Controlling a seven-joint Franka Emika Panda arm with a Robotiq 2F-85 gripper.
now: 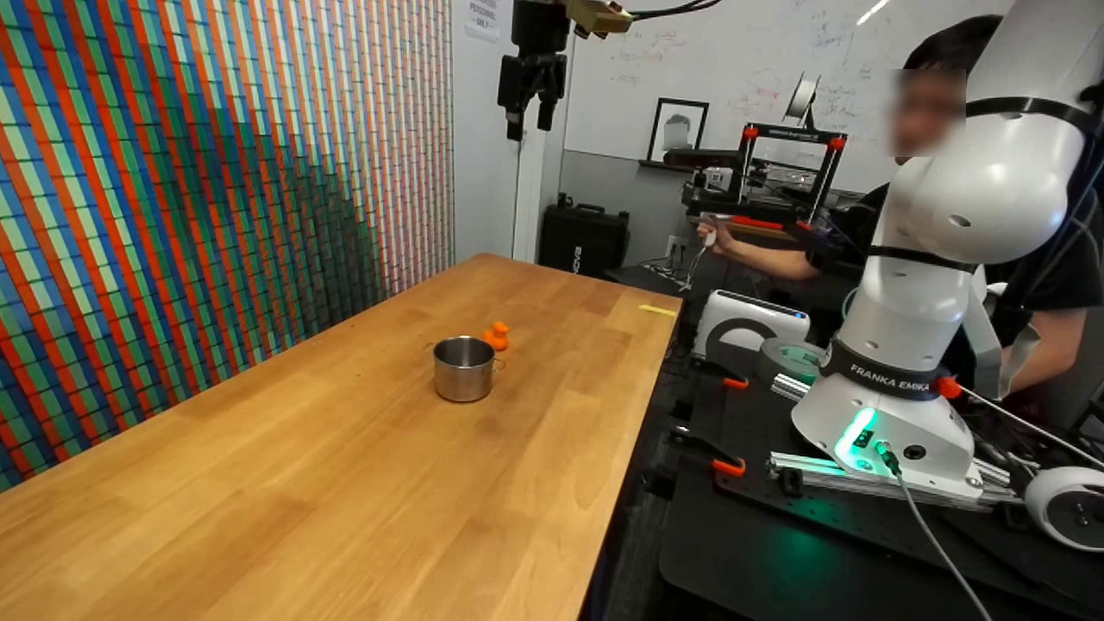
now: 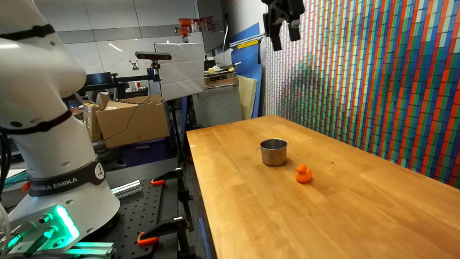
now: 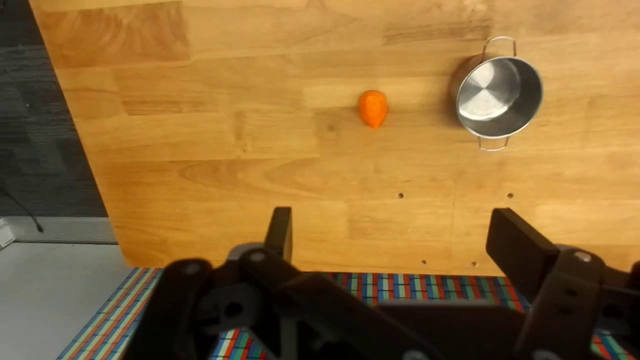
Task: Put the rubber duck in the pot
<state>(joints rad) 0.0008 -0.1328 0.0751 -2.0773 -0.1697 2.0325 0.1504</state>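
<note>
Two things sit on the worktop (image 1: 345, 457) well below the gripper (image 1: 530, 127): the rubber duck (image 2: 303, 175) and, near it, the pot (image 2: 274, 157), mouth up, probably so a drop-in works. Gripper's spread wide with nothing in it, I'd guess to leave room for straddling the duck.

White arm (image 1: 975, 194), black FRANKA EMIKA band (image 1: 888, 379), green-lit base (image 1: 901, 423), black jaws

Orange rubber duck (image 2: 304, 175), grey pot (image 2: 274, 157), black gripper (image 1: 530, 126), brown grained table (image 2: 323, 216), wall (image 1: 259, 103) striped red, green and blue
</note>
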